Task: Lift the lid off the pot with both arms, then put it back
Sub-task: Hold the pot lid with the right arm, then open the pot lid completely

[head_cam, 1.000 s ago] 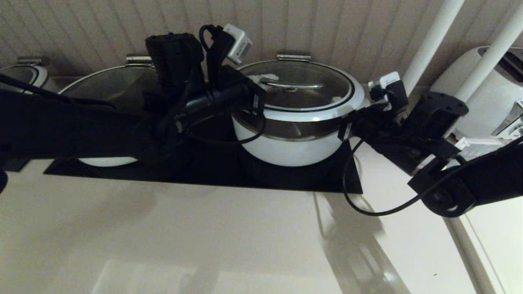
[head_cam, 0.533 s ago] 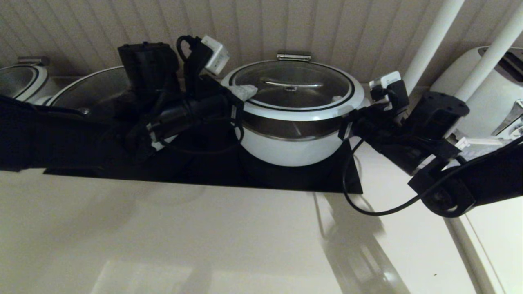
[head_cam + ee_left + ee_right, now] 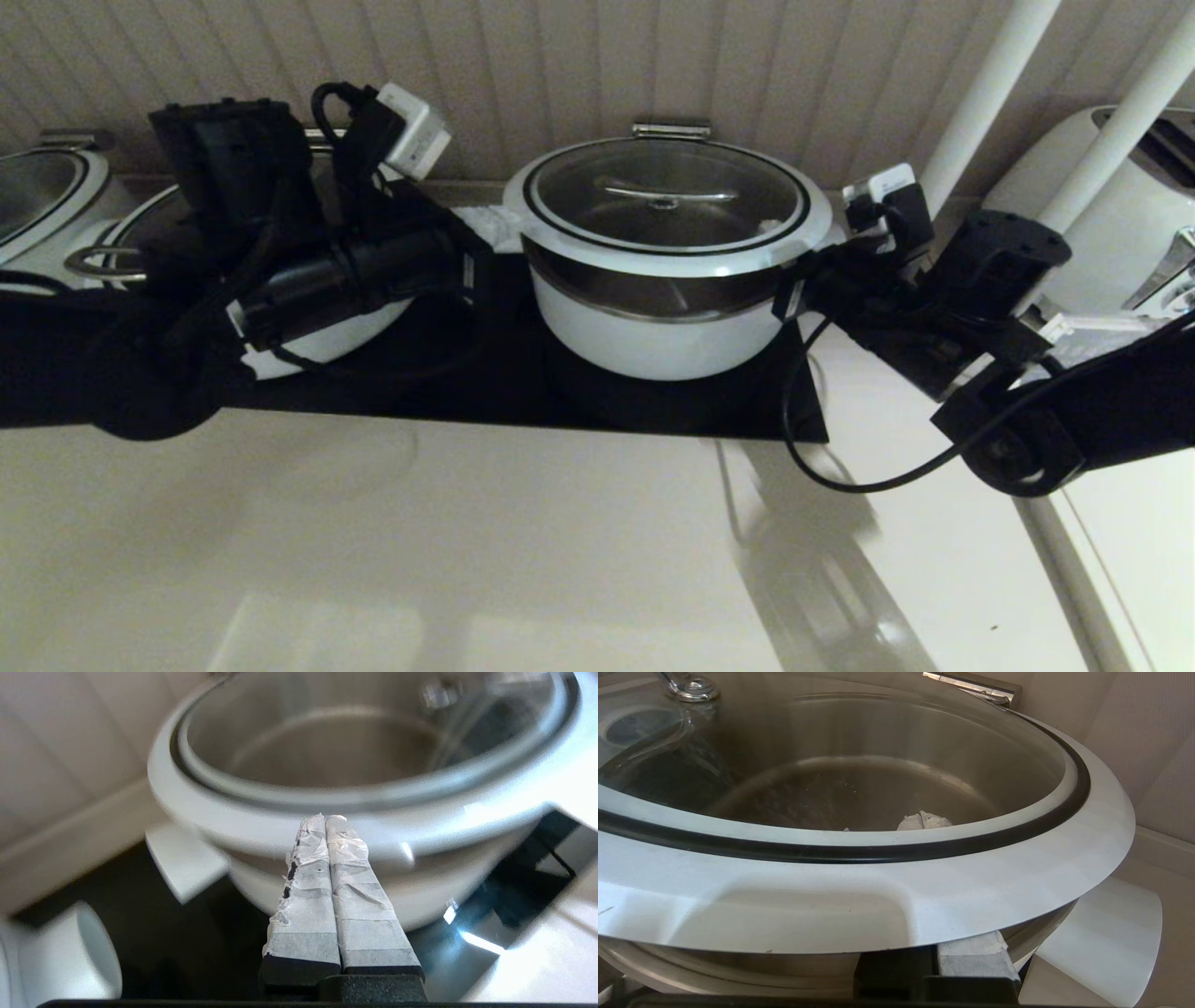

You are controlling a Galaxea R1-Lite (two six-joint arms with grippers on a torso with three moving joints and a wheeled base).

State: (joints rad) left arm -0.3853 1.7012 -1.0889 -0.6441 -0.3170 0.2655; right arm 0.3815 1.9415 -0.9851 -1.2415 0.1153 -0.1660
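Observation:
The white pot (image 3: 663,341) stands on the black cooktop (image 3: 653,415) with its glass lid (image 3: 667,201) raised off it at the front. My left gripper (image 3: 487,229) is shut and empty, a little to the left of the pot and apart from it. In the left wrist view its taped fingers (image 3: 325,819) are pressed together and point at the pot's side (image 3: 420,891). My right gripper (image 3: 794,285) is at the lid's right edge. In the right wrist view it (image 3: 941,961) lies shut beneath the lid's white rim (image 3: 924,891), tips hidden.
A second white pot (image 3: 317,341) sits left on the cooktop, half hidden by my left arm. A third pot (image 3: 37,187) is far left. A white toaster (image 3: 1120,215) and two white poles (image 3: 990,93) stand at right. The panelled wall is close behind.
My left arm has drawn back to the left, from the lid's left rim to clear of the pot. The right arm and the lid have not moved.

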